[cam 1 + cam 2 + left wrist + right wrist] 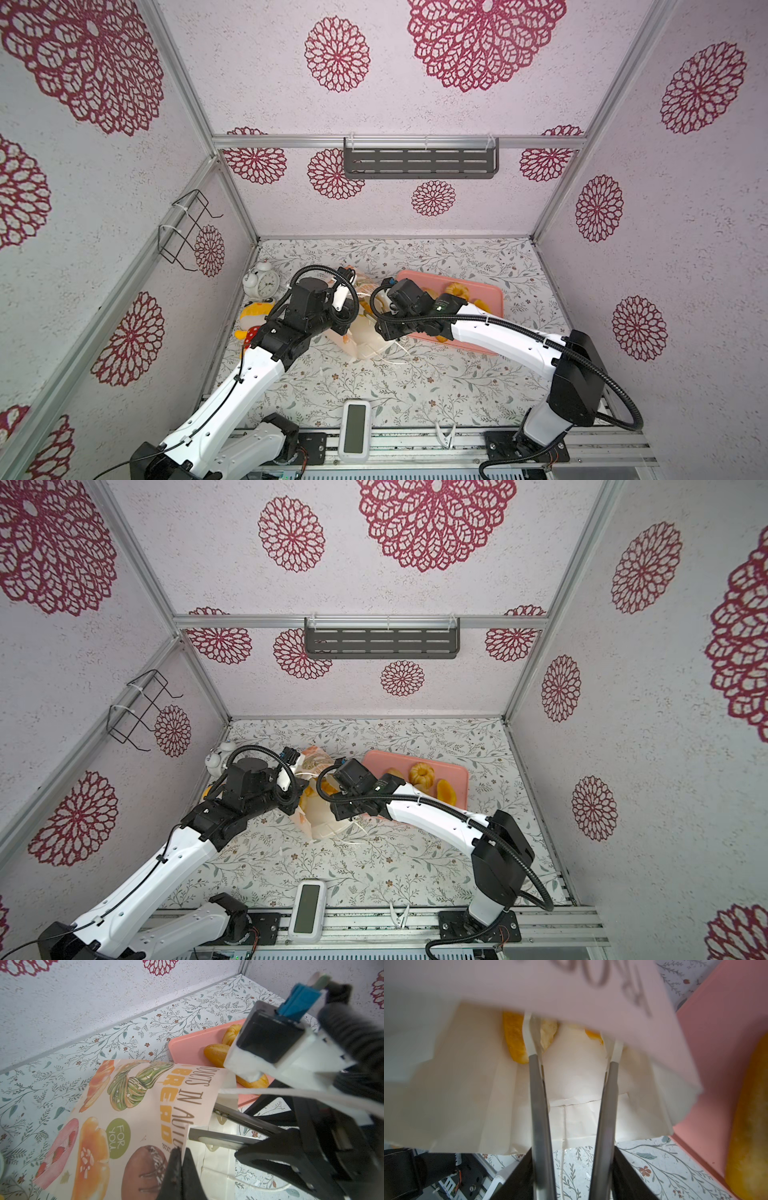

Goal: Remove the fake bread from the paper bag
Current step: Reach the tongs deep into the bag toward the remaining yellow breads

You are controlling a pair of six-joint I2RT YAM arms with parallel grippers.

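1. the fake bread [513,1043] is split between two places: a yellow piece and an orange one lie deep inside the paper bag [124,1115], and the other pieces sit out on the pink tray [390,759].
2. the paper bag lies on its side in the middle of the flowered table [415,386], printed face up, with its mouth turned toward the front edge. it is just beside the tray, on that tray's left in both top views. the upper lip of the mouth stands raised off the lower wall, so the cream inside shows.
3. the left gripper [181,1153] is clenched on that upper lip, with the paper edge pinched between its black fingers.
4. the right gripper [573,1049] reaches into the mouth with its long grey, white-tipped fingers spread apart. nothing sits between them, and one tip is just beside the yellow piece.
5. on the tray i can see a fluted ring bun [422,773], an orange bun [445,792] near it, and a long loaf [749,1126] along one edge.
6. further out, an alarm clock [262,283] and a yellow plush toy [252,318] sit by the left wall. a white device with a dark screen [354,428] and a white clip [444,432] lie at the front edge.
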